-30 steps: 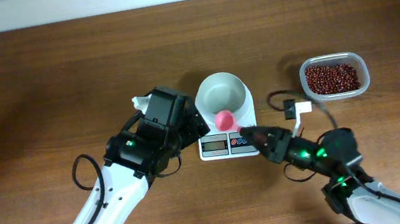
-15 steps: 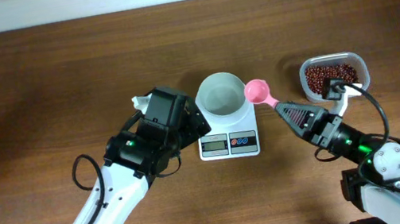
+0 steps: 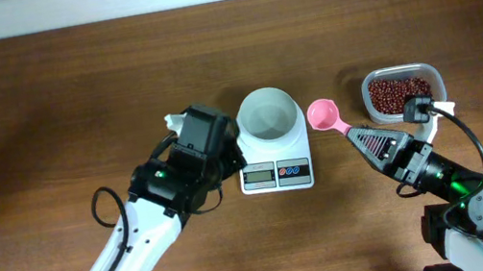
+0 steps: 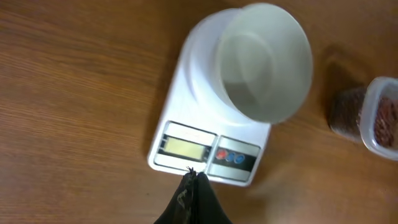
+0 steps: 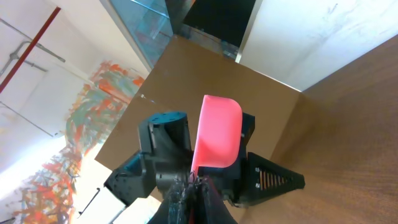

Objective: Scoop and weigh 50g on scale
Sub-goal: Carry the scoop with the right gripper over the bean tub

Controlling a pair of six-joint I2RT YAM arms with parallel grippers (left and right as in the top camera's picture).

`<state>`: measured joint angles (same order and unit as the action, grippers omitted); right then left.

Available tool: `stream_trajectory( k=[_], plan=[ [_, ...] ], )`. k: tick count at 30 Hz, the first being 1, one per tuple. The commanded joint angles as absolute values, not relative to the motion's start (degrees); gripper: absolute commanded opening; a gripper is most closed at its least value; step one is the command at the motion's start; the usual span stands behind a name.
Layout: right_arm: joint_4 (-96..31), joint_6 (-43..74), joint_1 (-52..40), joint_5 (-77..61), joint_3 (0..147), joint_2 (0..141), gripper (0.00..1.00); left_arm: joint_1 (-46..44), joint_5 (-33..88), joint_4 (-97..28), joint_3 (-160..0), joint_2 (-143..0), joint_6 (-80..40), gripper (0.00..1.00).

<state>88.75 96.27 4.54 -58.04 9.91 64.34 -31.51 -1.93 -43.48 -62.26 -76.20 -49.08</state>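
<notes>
Wood table (image 3: 43, 109) is occupied at centre by the scale (image 3: 275, 175), whose bowl (image 3: 267, 114) is seen to be empty; no reading can be made out on the display (image 4: 182, 147). The tub (image 3: 439, 85), at 3 o'clock from the scale, is seen to contain all the beans (image 3: 399, 94). The scoop (image 3: 323, 115), pink and apparently empty, is held between bowl and tub, its handle clamped in the closed right gripper (image 3: 358, 136). The left gripper (image 4: 194, 179) is pressed shut on nothing, at 9 o'clock of the scale, just beside its left edge. No scooping is judged done; filling, tipping and weighing are left.
</notes>
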Motion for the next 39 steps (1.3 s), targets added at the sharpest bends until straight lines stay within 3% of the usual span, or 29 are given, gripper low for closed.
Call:
stream_trajectory(
  k=[1,5,13,19,23,27,31,35,39],
  plan=[
    [90.3,96.5,5.0,-58.5,10.3,63.8,0.04,-37.0,-7.8,-42.9,-63.2,-75.9,-49.1,0.0],
    [90.3,96.5,5.0,-58.6,10.3,63.8,0.04,-42.2,-13.4,-42.9,-63.2,-79.0,-48.9,0.0],
    [90.2,96.5,5.0,-59.8,10.3,63.8,0.04,-45.9,-12.9,-37.9,-63.2,-82.6,-26.2,0.0],
    [86.5,96.2,5.0,-59.6,10.3,63.8,0.04,-45.9,-12.7,-37.5,-63.1,-86.9,-20.5,0.0],
    [85.7,94.7,5.0,-59.3,10.3,63.9,0.04,-46.1,-3.9,-34.9,-63.1,-92.3,-10.1,0.0],
    [85.6,91.8,5.0,-55.1,10.3,65.0,0.04,-46.1,-2.8,-33.6,-63.1,-93.0,-8.0,0.0],
    [84.1,78.6,5.0,-48.5,10.3,65.4,0.04,-46.1,-2.7,-32.5,-63.1,-93.0,-8.0,0.0],
    [65.5,63.1,6.1,-44.6,10.3,65.4,0.04,-46.1,-2.7,-32.6,-63.0,-93.0,-8.0,0.0],
    [64.9,62.5,14.2,-53.8,11.0,64.6,0.04,-46.1,-2.7,-32.6,-63.0,-93.0,-8.0,0.0]
  ],
)
